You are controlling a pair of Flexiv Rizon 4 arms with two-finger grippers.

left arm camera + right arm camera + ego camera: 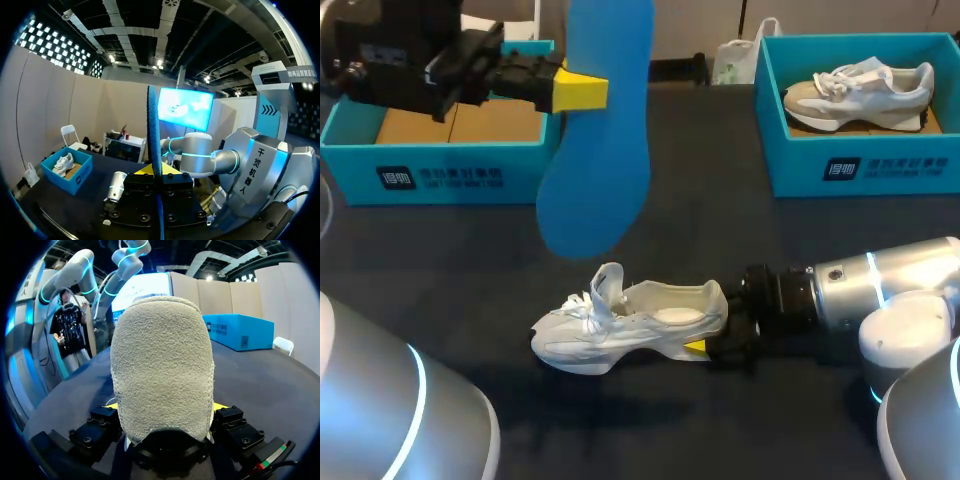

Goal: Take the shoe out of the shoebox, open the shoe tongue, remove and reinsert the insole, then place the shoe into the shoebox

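High over the table's left half, a blue insole (605,150) hangs toe down with my left gripper (582,90) shut on its edge. The left wrist view shows the insole (153,125) edge-on, rising from between that gripper's (157,171) yellow tips. A white shoe (620,325) lies on the dark table at front middle, toe to the left, tongue pulled up. My right gripper (710,338) comes in from the right and holds its heel. In the right wrist view the shoe's heel (162,370) fills the space between the gripper's (164,407) fingers, which press it from both sides.
A teal shoebox (440,175) with a cardboard liner stands at the back left, under my left arm. A second teal shoebox (860,165) at the back right holds another pale shoe (860,90). That same shoebox (67,170) shows in the left wrist view.
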